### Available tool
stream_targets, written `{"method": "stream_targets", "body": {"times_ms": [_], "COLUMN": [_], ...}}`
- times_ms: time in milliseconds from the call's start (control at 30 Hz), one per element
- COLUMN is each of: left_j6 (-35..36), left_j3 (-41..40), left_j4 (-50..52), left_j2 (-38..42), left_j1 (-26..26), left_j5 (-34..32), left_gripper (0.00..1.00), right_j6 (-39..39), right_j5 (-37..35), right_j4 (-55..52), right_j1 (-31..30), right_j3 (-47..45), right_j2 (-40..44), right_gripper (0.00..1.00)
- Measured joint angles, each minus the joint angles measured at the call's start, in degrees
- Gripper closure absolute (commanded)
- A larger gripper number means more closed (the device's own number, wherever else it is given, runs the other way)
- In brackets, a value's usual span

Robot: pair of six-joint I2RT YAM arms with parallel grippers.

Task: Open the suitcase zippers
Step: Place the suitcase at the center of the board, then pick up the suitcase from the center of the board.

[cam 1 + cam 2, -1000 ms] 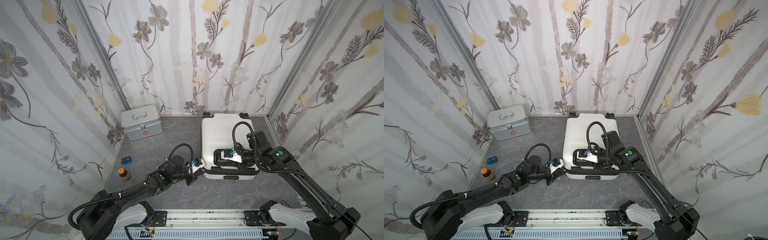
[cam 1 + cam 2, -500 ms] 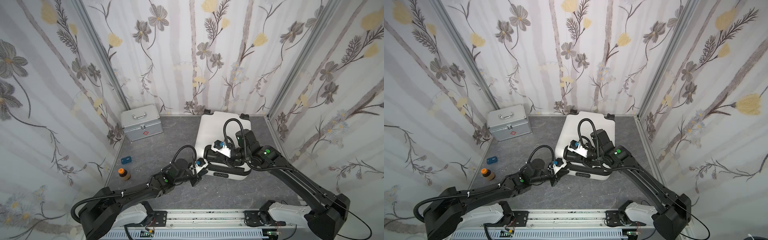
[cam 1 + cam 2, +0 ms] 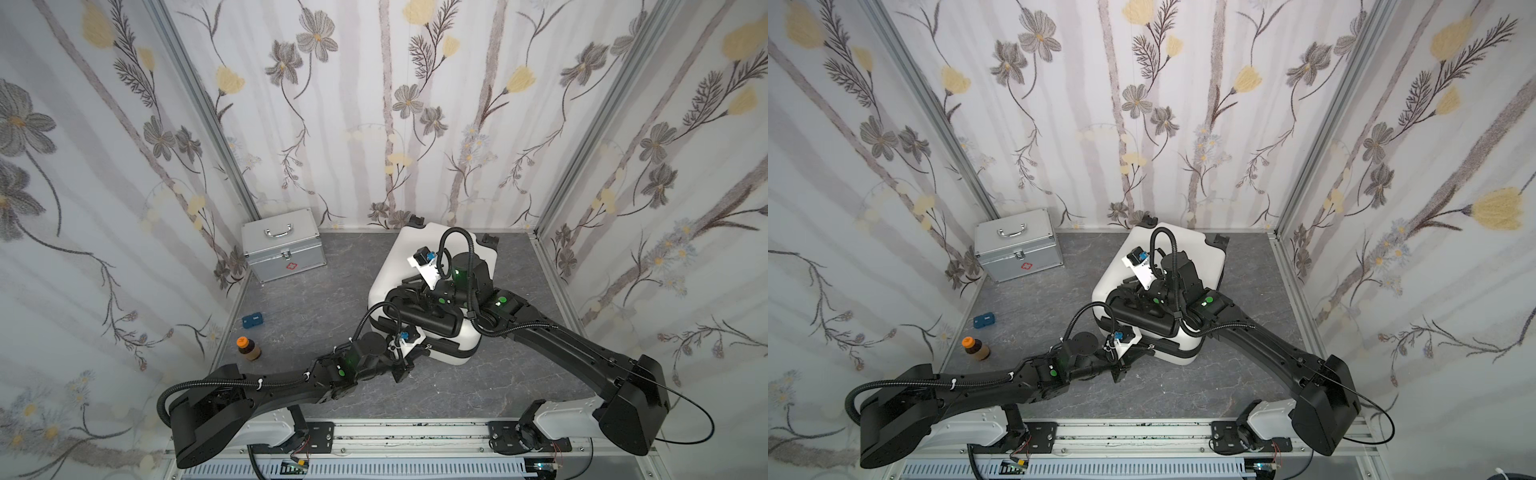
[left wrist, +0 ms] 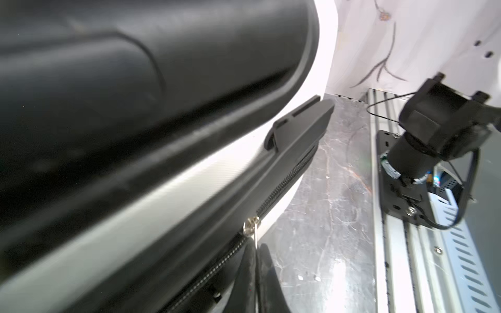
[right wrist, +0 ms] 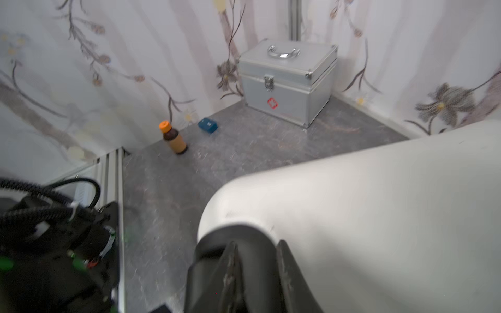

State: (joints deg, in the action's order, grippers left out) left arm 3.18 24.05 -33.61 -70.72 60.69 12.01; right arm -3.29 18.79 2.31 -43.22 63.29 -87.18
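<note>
Suitcase (image 3: pixel 405 266) has turned askew since a second ago, near end swung leftward | silver box (image 3: pixel 282 245) in far left corner | left pincer (image 4: pixel 256 252) pinching zipper pull (image 4: pixel 251 225) on near seam | suitcase lies mid-worktop (image 3: pixel 332 299) | right pincer (image 5: pixel 257 265) at handle panel (image 5: pixel 217 241), spread or gripping: cannot tell

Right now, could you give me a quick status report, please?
Left gripper shut on zipper pull. Right gripper at suitcase handle panel, grip unclear. No obstruction seen.
</note>
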Motion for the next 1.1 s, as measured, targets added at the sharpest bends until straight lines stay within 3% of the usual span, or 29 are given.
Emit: {"method": "stream_targets", "body": {"times_ms": [167,300,433,500,633,800,967,1100], "left_j6": [-2.05,-2.75,-2.03,-1.95,1.92,11.74,22.43,30.75], "left_j3": [-1.66,-3.02,-3.61,-3.61,-1.55,10.38,24.57,36.54], "left_j4": [-6.03,-8.92,-4.68,-1.51,9.66,29.73,50.51,65.18], "left_j2": [-1.07,-0.87,3.74,7.61,16.24,20.35,15.96,7.91], "left_j1": [1.84,2.12,2.19,2.25,2.03,1.88,1.31,-1.31], "left_j5": [2.08,0.66,-1.36,-2.62,-4.83,-4.24,-1.66,0.33], "left_gripper": [1.00,1.00,0.71,0.66,0.53,0.44,0.38,0.33], "right_j6": [-4.68,-6.08,-5.84,-5.79,-7.08,-13.40,-19.37,-23.28], "right_j5": [-0.66,-1.46,-1.95,-2.95,-4.55,-8.57,-10.60,-12.09], "right_j4": [8.72,8.26,3.63,1.77,-2.23,-4.52,-6.03,-9.25], "right_j1": [-2.99,-2.32,-0.63,0.26,0.42,1.97,4.42,5.49], "right_j3": [0.28,2.03,0.76,-1.90,-9.88,-17.62,-25.03,-28.76], "right_j2": [-3.30,-3.02,2.03,5.73,14.16,25.59,36.52,42.88], "right_gripper": [1.00,0.58,0.49,0.46,0.37,0.29,0.28,0.27]}}
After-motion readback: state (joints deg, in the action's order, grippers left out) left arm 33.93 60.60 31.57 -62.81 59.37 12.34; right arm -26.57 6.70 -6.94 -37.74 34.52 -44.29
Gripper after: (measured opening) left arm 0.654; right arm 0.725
